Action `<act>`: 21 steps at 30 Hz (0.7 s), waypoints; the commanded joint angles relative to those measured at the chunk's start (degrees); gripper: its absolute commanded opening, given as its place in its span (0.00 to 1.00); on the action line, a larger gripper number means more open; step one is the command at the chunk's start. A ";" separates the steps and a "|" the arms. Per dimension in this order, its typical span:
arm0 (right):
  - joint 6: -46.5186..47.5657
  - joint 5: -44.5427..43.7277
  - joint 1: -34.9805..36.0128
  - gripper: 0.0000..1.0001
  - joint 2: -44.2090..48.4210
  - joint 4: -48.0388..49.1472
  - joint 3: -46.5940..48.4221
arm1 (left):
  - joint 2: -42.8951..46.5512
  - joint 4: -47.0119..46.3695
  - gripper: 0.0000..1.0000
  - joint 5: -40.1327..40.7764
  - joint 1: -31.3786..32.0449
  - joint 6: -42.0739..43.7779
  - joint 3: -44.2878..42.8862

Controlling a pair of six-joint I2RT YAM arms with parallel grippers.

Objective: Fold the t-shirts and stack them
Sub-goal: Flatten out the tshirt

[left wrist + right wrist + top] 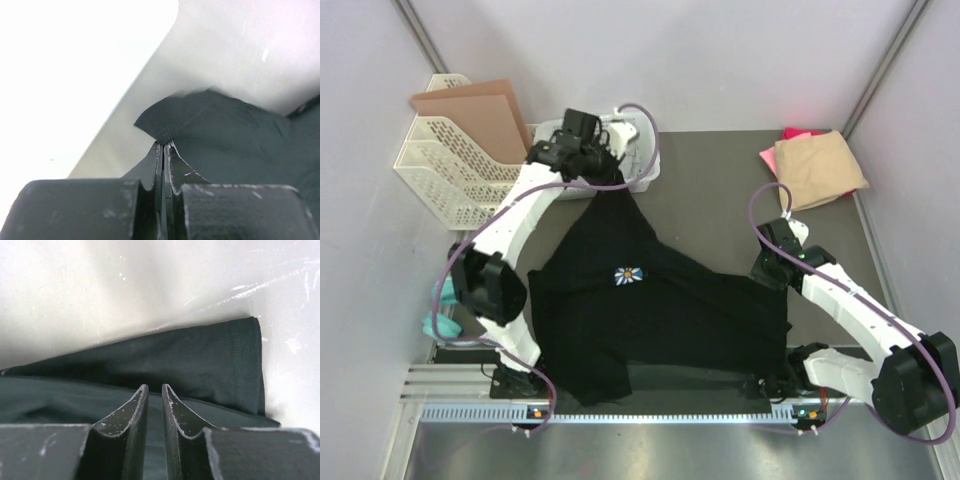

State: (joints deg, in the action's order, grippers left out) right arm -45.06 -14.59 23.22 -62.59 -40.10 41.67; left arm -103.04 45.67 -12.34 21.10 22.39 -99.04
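Three t-shirts on a dark table (720, 170), both arms at the black one.
The large black cloth t-shirt (650, 310) with a small blue-and-white print (627, 275) sprawls mid-frame. A folded tan t-shirt (820, 168) lies on a pink t-shirt (798, 133) at upper right. The left gripper (163, 146) is clenched on a corner of the black shirt. The right gripper (154, 387) is narrowly gapped over its hem, grip unclear. One white plastic mesh basket (450, 170) holding brown cardboard sheets (480, 115) stands upper left.

Black shirt (650, 305) matt cloth, hem stitched; tan shirt (818, 168) and pink shirt (793, 132) soft matt cloth; basket (445, 170) white plastic mesh; cardboard (470, 108) matt brown; counter (720, 190) dark, matt, smooth; right gripper (155, 388) matt black, pale scuffs.
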 commanded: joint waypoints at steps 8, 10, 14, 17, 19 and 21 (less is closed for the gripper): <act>1.55 -2.90 0.60 0.17 1.68 0.81 1.31 | 20.07 4.97 0.00 4.22 0.43 4.49 -1.43; 1.55 -2.90 0.60 0.17 1.59 0.81 1.39 | 21.30 3.56 0.00 7.23 0.34 6.52 -0.10; 1.90 -2.90 0.68 0.27 1.68 0.81 1.92 | 20.17 0.74 0.00 10.84 0.25 8.54 0.79; 2.87 -3.16 0.60 0.43 2.12 -0.33 2.62 | 18.15 0.82 0.00 10.41 0.34 8.02 -0.44; 2.87 -3.08 0.60 0.50 3.43 -1.82 2.80 | 17.27 0.91 0.00 9.79 0.34 7.58 -0.54; 2.78 -1.94 0.60 0.55 5.62 -3.83 2.80 | 17.26 0.48 0.00 9.88 0.34 7.67 -0.01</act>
State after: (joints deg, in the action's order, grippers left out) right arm -42.96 -16.29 23.24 -61.21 -40.97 41.67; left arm -86.00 49.56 -3.53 21.43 29.23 -98.94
